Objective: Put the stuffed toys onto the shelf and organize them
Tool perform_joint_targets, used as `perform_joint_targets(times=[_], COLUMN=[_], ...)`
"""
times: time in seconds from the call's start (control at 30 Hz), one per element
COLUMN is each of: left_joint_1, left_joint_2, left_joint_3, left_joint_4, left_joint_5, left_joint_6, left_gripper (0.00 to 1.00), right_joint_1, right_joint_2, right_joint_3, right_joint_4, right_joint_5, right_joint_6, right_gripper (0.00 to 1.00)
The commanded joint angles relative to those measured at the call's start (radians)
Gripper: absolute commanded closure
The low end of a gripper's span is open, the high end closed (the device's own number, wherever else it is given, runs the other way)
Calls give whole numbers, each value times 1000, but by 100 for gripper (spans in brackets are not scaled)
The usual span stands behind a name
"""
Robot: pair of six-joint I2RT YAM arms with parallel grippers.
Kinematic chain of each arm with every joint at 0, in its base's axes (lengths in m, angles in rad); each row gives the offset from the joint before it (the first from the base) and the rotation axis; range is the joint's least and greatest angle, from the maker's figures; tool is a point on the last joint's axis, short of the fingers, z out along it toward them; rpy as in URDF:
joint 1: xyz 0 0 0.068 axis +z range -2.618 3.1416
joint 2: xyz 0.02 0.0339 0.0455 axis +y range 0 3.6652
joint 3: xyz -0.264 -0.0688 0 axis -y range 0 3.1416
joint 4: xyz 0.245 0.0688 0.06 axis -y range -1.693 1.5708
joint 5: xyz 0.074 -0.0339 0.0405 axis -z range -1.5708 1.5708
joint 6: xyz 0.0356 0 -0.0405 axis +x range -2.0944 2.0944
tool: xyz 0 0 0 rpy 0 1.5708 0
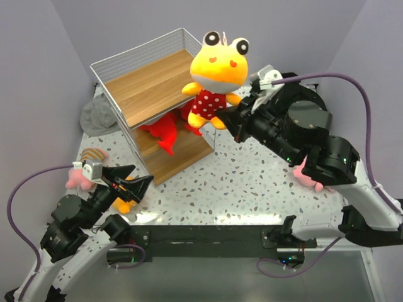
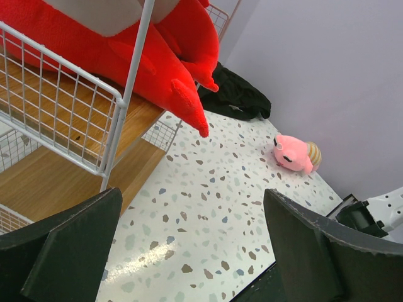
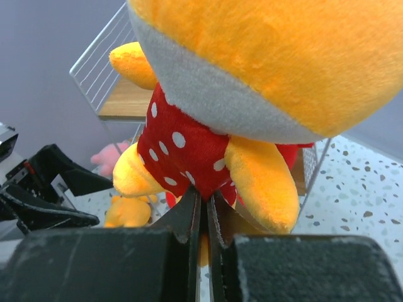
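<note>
**Top external view:** high above the near edge, looking down across the speckled table (image 1: 239,182) to the shelf (image 1: 151,82) at far left.
**Left wrist view:** low over the table, facing right past the shelf.
**Right wrist view:** close beneath the yellow doll (image 3: 252,63), facing left.
All share the shelf.

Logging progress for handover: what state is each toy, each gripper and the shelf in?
right gripper: shut on yellow doll
yellow doll: held aloft beside shelf
left gripper: open, empty
red shark: lying on shelf
shelf: upright
second yellow doll: lying on table
left pink toy: lying on table
right pink toy: lying on table
</note>
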Motion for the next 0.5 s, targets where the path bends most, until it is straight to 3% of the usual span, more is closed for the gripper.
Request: perform_joint_targets(times=[0.0,0.47], left_joint_1=[-4,-4], left_joint_2=[1,-3], left_joint_3=[-2,-2], left_joint_4=[26,25], left_joint_5=[-6,-7], left_joint_6=[-6,-7], left_gripper=[0,0], right_joint_1=[1,-2], right_joint_2=[111,430], right_joint_3=[182,507], right_joint_4=[-43,-81], right_joint_5=[-155,-201], right_joint_6=[-85,-194], right_gripper=[100,94])
